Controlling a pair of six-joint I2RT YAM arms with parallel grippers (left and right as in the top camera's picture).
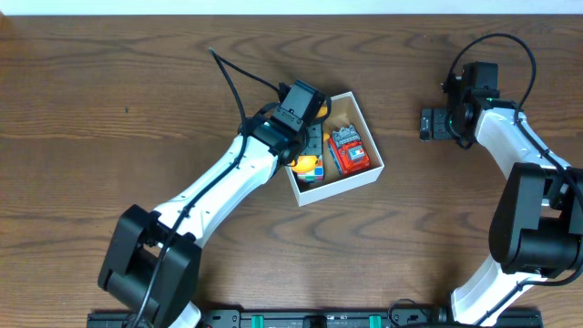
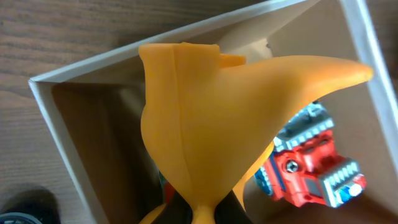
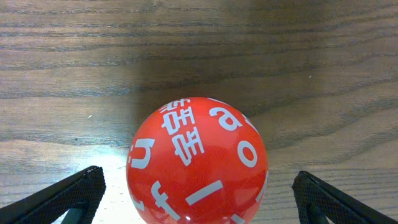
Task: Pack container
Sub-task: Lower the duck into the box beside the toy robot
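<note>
The container (image 1: 364,173) is a white box with a brown inside, at the table's middle. In it lie a red robot toy (image 1: 349,150) and a multicoloured puzzle cube. My left gripper (image 1: 305,117) hangs over the box's far left corner, shut on an orange plastic toy (image 2: 211,106) that fills the left wrist view, above the container's wall (image 2: 81,71) and the red robot toy (image 2: 311,168). My right gripper (image 1: 433,123) is open at the far right. A red ball (image 3: 198,162) with white letters sits between its fingers (image 3: 68,199), touching neither.
Bare wooden table (image 1: 109,82) surrounds the box. The right arm's white links (image 1: 519,155) run down the right side, and the left arm (image 1: 219,182) crosses diagonally from the front left.
</note>
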